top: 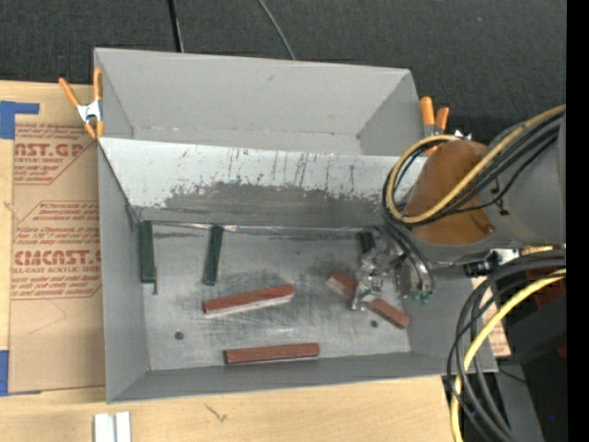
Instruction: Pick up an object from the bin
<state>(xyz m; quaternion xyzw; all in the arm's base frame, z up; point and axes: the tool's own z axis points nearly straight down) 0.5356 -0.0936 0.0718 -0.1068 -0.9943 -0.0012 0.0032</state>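
My gripper (368,291) is low over the right part of the bin floor, close to the right wall. One end of a long red-brown bar (341,284) lies just to its left, touching or nearly touching it. The other end of the same bar lies on the floor just below and right of the gripper. A small dark green piece (368,242) stands against the back wall right above it.
A long red-brown bar (248,300) lies mid-floor and a second one (271,353) lies near the front wall. Two dark green bars (145,251) (213,254) lean at the back left. The arm with its orange cover and cables hangs over the right rim.
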